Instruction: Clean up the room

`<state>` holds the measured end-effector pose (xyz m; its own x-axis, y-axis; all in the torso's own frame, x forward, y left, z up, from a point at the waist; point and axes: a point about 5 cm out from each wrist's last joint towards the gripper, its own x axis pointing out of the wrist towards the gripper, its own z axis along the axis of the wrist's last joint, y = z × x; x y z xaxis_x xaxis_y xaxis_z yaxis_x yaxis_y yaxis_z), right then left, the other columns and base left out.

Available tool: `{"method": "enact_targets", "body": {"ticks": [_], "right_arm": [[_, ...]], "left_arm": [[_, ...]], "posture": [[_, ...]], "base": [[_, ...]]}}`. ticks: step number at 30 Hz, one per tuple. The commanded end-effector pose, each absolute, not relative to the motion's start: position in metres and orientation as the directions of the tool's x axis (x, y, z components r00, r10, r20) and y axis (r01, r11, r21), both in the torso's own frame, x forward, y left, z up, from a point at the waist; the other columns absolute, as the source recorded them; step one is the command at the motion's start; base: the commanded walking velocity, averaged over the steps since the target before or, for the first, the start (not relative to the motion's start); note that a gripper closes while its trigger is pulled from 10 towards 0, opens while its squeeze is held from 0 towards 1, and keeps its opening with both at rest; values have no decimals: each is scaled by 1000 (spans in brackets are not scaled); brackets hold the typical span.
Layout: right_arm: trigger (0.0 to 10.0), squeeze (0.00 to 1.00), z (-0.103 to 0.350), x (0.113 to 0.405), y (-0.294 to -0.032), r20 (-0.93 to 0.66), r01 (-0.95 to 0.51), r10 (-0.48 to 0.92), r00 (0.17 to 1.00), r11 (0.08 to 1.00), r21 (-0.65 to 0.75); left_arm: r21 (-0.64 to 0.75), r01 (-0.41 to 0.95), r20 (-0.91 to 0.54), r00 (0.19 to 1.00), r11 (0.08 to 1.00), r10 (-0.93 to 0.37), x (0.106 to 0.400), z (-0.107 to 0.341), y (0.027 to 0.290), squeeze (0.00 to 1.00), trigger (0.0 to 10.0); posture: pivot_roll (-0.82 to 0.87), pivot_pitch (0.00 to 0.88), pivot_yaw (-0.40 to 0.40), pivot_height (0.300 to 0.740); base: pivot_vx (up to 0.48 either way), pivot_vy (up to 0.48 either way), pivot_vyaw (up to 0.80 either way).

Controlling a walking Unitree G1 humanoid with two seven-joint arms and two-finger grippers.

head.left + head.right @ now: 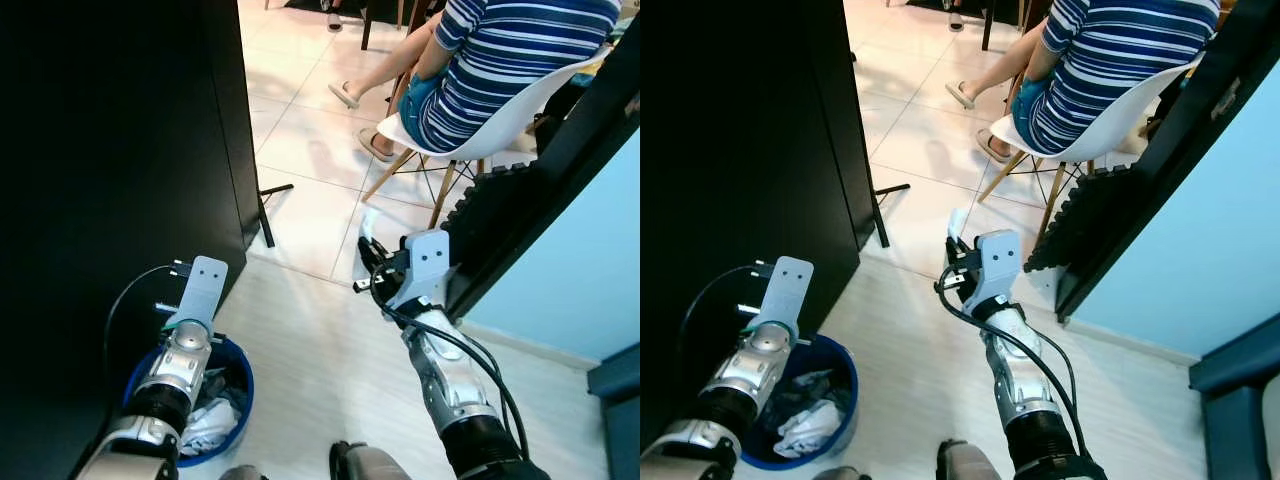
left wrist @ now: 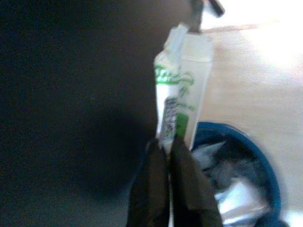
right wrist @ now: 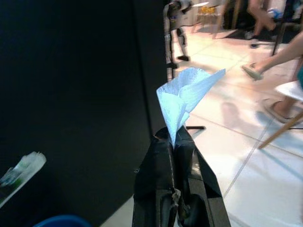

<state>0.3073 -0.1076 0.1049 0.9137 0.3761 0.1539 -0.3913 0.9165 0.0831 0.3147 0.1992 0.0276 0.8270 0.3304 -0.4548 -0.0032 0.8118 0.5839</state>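
Your left tool (image 2: pixel 166 156) is clamped tight on a white and green wrapper (image 2: pixel 179 101); the fingers (image 2: pixel 189 189) pinch its lower end and the rest stands up past the tips. In the wrist view the wrapper hangs just beside the blue bin (image 2: pixel 265 175), over its near rim, with crumpled white trash (image 2: pixel 232 194) lying inside. From the head camera you see the left arm low on your left, right over that same bin (image 1: pixel 238 400), which sits on the pale floor (image 1: pixel 320 350) against the foot of the black cabinet (image 1: pixel 120 150).

Your right tool (image 3: pixel 175 142) is closed on a tissue (image 3: pixel 187 94); the paper is gripped at its folded bottom and fans open above the fingertips. In the head views the right arm reaches forward at centre, the tissue (image 1: pixel 369 222) raised over the seam where the pale floor meets the white tiles (image 1: pixel 300 140), well apart from the bin. In the right wrist view the wrapper (image 3: pixel 21 172) shows at the left edge, with a sliver of the bin's rim beneath it.

Ahead on your right, a person in a striped top (image 1: pixel 510 60) sits on a white chair (image 1: pixel 500 120) with wooden legs, feet in sandals on the tiles. A dark slanted panel (image 1: pixel 540 190) runs beside the chair, along a light blue wall (image 1: pixel 580 260).
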Motion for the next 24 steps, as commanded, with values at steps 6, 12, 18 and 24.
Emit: {"method": "enact_targets", "body": {"ticks": [6,12,18,24], "right_arm": [[10000,0,99,296,-109,129,-395,381,915,913,100],[10000,0,98,296,-109,120,-396,384,915,912,106],[10000,0,98,297,-108,119,-399,387,914,910,109],[10000,0,100,299,-111,115,-395,383,917,912,115]], "left_arm": [[733,55,-394,848,678,356,312,26,217,1000,10000],[743,66,-405,837,666,369,308,21,218,1000,10000],[755,57,-399,830,653,389,305,17,216,1000,10000],[754,-13,-341,847,657,408,307,20,212,0,10000]], "posture": [[-30,118,10,740],[-30,122,4,740],[-29,119,-2,740],[-25,109,-1,740]], "base": [[0,0,0],[0,0,0],[0,0,0],[0,0,0]]}}
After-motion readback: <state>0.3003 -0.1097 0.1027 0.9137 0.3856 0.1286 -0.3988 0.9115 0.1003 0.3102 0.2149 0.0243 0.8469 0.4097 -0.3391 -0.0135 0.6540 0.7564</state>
